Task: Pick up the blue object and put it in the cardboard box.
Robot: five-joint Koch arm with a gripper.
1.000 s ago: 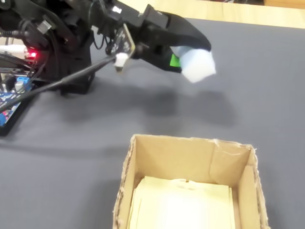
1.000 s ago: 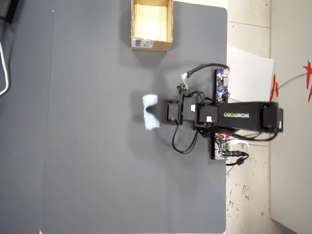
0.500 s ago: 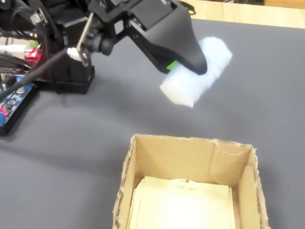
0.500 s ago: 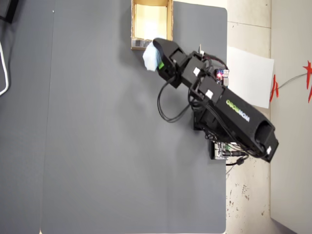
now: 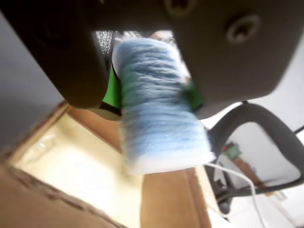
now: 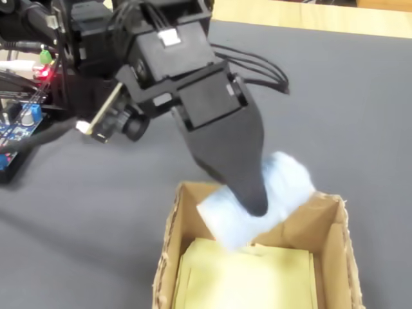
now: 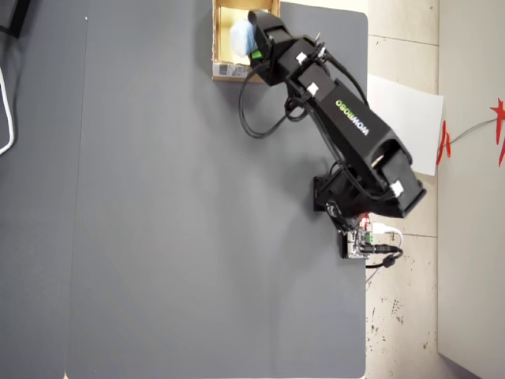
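The gripper (image 6: pixel 254 203) is clamped across the middle of the blue object (image 6: pixel 283 183), which hangs over the near wall of the cardboard box (image 6: pixel 168 244). In the wrist view the blue object (image 5: pixel 159 109) bulges past both jaws, so it looks soft, light and easily squeezed; a mid-body hold suits it. The box's opening is only somewhat wider than the block, leaving little room at the walls. The dark counter (image 7: pixel 158 237) around the cardboard box (image 7: pixel 217 31) is open.
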